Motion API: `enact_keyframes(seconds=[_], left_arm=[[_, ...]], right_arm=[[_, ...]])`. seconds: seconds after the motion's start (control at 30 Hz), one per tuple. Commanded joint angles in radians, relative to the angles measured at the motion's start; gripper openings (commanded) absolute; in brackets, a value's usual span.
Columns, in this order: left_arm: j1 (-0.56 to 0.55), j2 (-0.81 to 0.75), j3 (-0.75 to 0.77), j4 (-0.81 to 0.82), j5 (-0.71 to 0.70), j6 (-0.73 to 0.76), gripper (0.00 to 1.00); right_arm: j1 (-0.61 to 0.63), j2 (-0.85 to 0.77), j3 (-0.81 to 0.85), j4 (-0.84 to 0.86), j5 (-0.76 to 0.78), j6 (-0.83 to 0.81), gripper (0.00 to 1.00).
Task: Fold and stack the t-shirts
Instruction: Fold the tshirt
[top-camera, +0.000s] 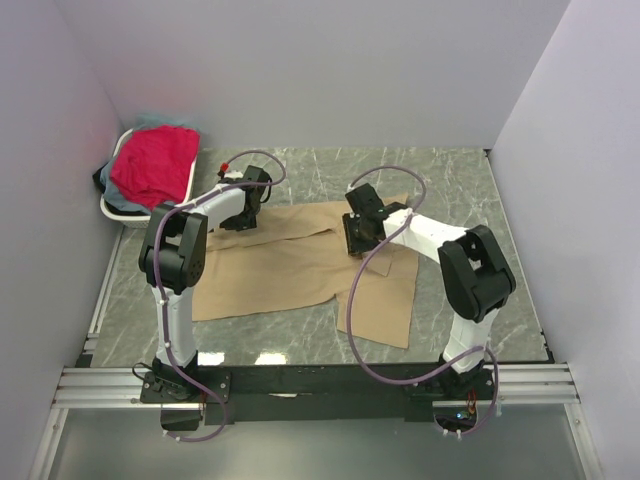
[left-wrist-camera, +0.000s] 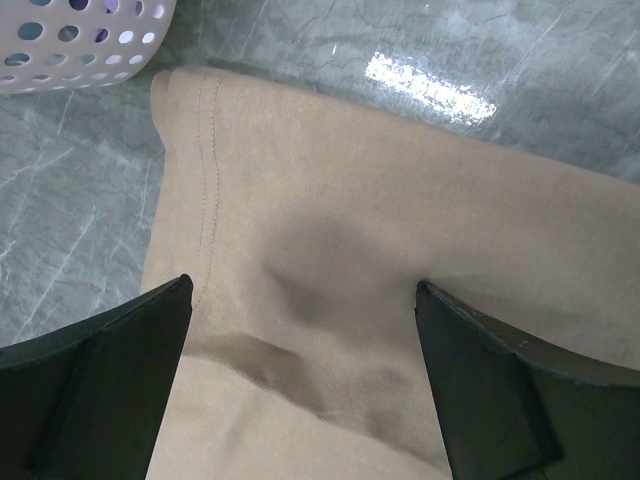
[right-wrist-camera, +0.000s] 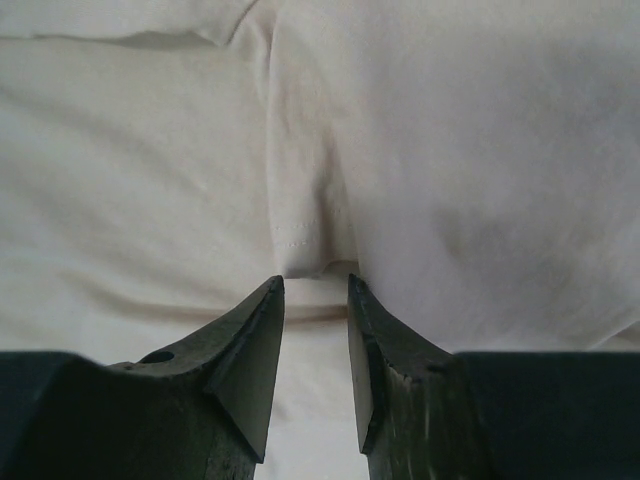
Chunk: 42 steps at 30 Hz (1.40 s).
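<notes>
One tan t-shirt (top-camera: 270, 270) underlies left tool (left-wrist-camera: 303, 290); ridge (right-wrist-camera: 310, 240) just before right tool (right-wrist-camera: 316, 285).

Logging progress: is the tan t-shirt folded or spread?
Mostly spread: the tan t-shirt lies wide and flat on the table, not folded compact.

A glossy grey-green marbled bench (top-camera: 480, 200) lies under the left claw (top-camera: 238, 222) and the right claw (top-camera: 358, 240), and a bright patch of light (left-wrist-camera: 430, 85) glints on it just ahead of the left claw. Plain pale walls enclose it: a back wall (top-camera: 320, 70) beyond the claws, a left wall (top-camera: 50, 150) outside the left claw and a right wall (top-camera: 590, 150) outside the right. Behind the claws, a silver rail (top-camera: 100, 385) edges the bench.
</notes>
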Motion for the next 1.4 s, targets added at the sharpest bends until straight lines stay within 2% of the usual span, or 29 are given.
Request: enact_keyframes(seconds=[0.0,0.53,0.67,0.7,0.73,0.83,0.87,1.1,1.37], left_arm=[[0.002,-0.011,-0.024,-0.026,0.044,-0.005,0.99],[0.002,-0.005,-0.032,-0.015,0.042,0.001,0.99],[0.002,-0.008,-0.034,-0.014,0.044,0.001,0.99],[0.002,-0.006,-0.034,-0.015,0.042,0.001,1.0],[0.002,-0.006,-0.034,-0.015,0.041,0.001,0.99],[0.002,-0.009,-0.037,-0.014,0.039,-0.001,0.99],[0.002,-0.008,-0.037,-0.012,0.041,0.001,0.99],[0.002,0.005,-0.026,-0.015,0.044,0.001,0.99],[0.002,0.002,-0.032,-0.017,0.041,0.004,1.0]], right_arm=[[0.035,-0.004,0.046,0.005,0.123,-0.061,0.4],[0.098,0.121,0.147,-0.029,0.195,-0.082,0.4],[0.099,0.144,0.165,-0.049,0.224,-0.075,0.36],[0.099,0.155,0.17,-0.057,0.227,-0.075,0.32],[0.099,0.155,0.168,-0.054,0.233,-0.071,0.22],[0.101,0.141,0.165,-0.052,0.229,-0.065,0.02],[0.102,0.134,0.159,-0.047,0.223,-0.073,0.0],[0.133,0.022,0.159,-0.064,0.158,-0.084,0.0],[0.176,-0.001,0.162,-0.109,0.091,-0.052,0.02]])
